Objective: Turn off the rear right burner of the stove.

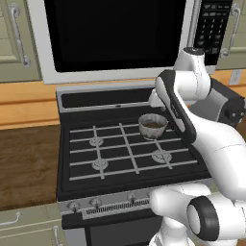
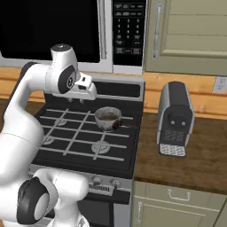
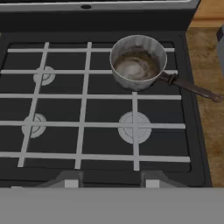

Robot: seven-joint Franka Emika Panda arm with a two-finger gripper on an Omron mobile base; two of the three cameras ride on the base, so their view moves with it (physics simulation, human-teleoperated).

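The gripper hangs above the front edge of the stove, looking down across the grates, and its jaws stand wide apart with nothing between them, two dark tips poking up at the bottom of the hand view. Just ahead lies the front right burner, a bare grey disc under pale crossing bars. Behind it, on the rear right burner, stands a small ribbed grey pot with something brown inside, covering the burner almost wholly; its thin dark handle points off toward the wooden desk on the right. Along the stove's front, silvery knobs line the panel. At the back runs the black backguard with silver trim. Above hangs the microwave, black window, pale frame; its keypad carries rows of small pale marks, too small to read. No brand shows anywhere. A black and silver coffee machine stands on the desk, pale green cabinets hang above, and an outlet sits in the orange wall.
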